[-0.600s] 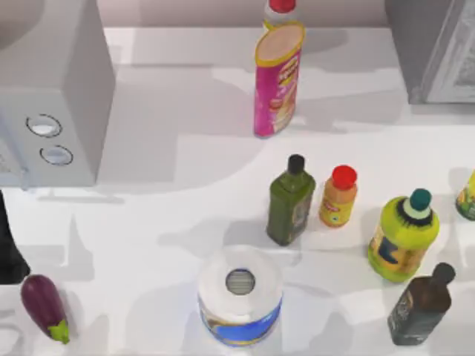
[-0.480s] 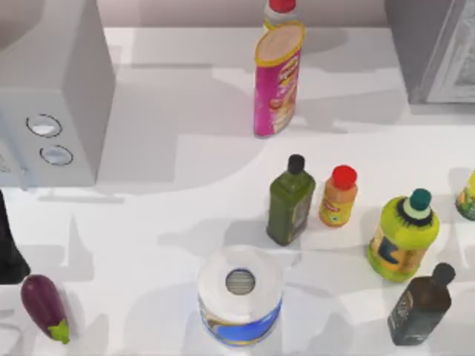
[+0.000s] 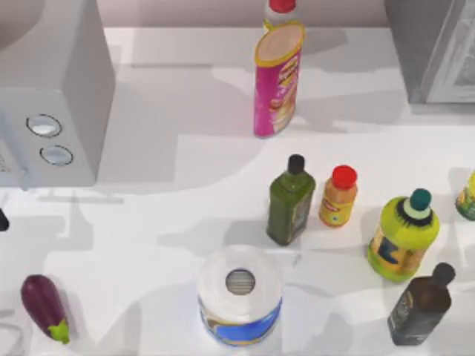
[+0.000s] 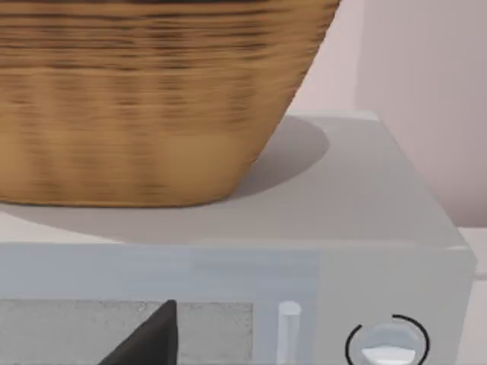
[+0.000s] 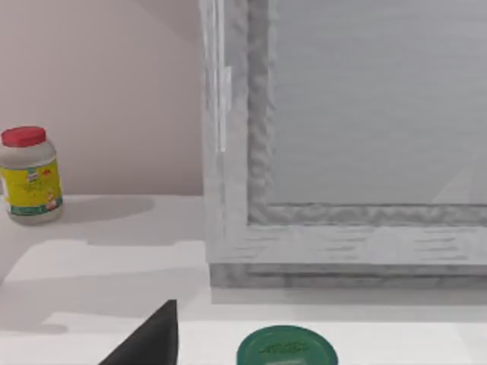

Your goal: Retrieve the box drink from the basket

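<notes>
A woven tan basket (image 4: 144, 99) stands on top of the grey microwave (image 4: 358, 220), seen from the side in the left wrist view; its inside is hidden. The box drink is out of view. A dark part of my left gripper (image 4: 152, 342) pokes in low in front of the microwave's door, below the basket. In the top view a dark tip of the left arm (image 3: 2, 220) sits at the far left edge beside the microwave (image 3: 52, 89). A dark part of my right gripper (image 5: 152, 342) hangs above the table near a green lid (image 5: 287, 351).
On the table stand a pink chips can (image 3: 277, 78), a dark green bottle (image 3: 289, 202), an orange bottle (image 3: 338, 196), a lime-yellow bottle with teal cap (image 3: 403, 237), a dark brown bottle (image 3: 421, 305), a paper towel roll (image 3: 240, 295) and an eggplant (image 3: 44, 306). A grey cabinet (image 5: 342, 152) stands back right.
The left arm's dark shape at the top view's left edge has shrunk to a small tip higher up, and its shadow on the table has shifted. The objects have not moved.
</notes>
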Available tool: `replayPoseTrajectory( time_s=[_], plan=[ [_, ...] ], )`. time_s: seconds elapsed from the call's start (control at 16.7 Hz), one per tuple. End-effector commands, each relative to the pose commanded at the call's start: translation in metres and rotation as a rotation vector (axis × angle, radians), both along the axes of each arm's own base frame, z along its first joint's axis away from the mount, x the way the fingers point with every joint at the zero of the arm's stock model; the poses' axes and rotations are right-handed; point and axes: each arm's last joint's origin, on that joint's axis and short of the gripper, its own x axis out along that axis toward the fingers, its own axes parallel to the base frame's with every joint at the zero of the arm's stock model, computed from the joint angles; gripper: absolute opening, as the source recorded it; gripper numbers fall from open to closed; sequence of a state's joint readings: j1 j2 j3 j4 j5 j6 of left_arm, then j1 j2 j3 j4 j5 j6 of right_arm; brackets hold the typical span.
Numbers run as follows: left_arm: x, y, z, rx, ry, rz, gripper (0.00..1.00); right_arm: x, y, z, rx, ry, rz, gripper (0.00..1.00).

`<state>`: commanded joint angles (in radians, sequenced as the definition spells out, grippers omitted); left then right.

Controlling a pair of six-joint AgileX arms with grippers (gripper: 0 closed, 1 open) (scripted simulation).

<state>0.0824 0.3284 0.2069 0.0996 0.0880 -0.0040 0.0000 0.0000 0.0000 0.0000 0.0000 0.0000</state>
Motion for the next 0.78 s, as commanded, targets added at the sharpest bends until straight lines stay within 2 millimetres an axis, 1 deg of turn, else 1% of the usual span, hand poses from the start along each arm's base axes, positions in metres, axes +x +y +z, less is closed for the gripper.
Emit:
replayPoseTrajectory(
  time_s=[0.18, 0.3, 0.42, 0.6, 0.78],
  plan=[
    [0.025, 0.009, 0.037, 0.002, -0.014, -0.004, 1.00, 0.000, 0.000, 0.000, 0.000, 0.000, 0.000, 1.00],
    [0.048, 0.018, 0.058, 0.004, -0.022, -0.007, 1.00, 0.000, 0.000, 0.000, 0.000, 0.000, 0.000, 1.00],
    [0.076, 0.030, 0.075, 0.006, -0.027, -0.009, 1.00, 0.000, 0.000, 0.000, 0.000, 0.000, 0.000, 1.00],
    [0.119, 0.052, 0.089, 0.008, -0.027, -0.011, 1.00, 0.000, 0.000, 0.000, 0.000, 0.000, 0.000, 1.00],
    [0.158, 0.076, 0.090, 0.007, -0.021, -0.013, 1.00, 0.000, 0.000, 0.000, 0.000, 0.000, 0.000, 1.00]
  ],
)
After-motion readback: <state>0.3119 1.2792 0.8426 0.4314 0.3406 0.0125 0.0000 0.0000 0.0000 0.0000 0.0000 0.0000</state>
